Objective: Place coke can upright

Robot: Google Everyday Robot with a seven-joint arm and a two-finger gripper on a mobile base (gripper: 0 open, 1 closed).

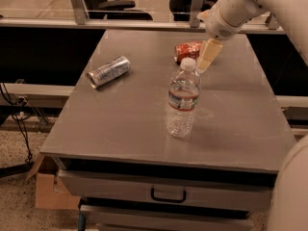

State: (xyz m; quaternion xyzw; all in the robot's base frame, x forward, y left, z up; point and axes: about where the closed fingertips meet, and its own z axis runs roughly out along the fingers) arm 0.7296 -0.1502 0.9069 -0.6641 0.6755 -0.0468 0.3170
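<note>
The coke can [186,50], red-orange with white lettering, lies on its side at the far middle of the grey table [125,124]. My gripper [207,59] hangs from the white arm just to the can's right, with its pale fingers [208,55] pointing down toward the table beside the can. The can's right end is partly hidden behind the gripper.
A clear plastic water bottle [183,99] stands upright in the middle of the table, just in front of the can. A silver-and-blue can [109,71] lies on its side at the left. A drawer with a handle [168,196] sits below, and a cardboard box [48,190] is on the floor.
</note>
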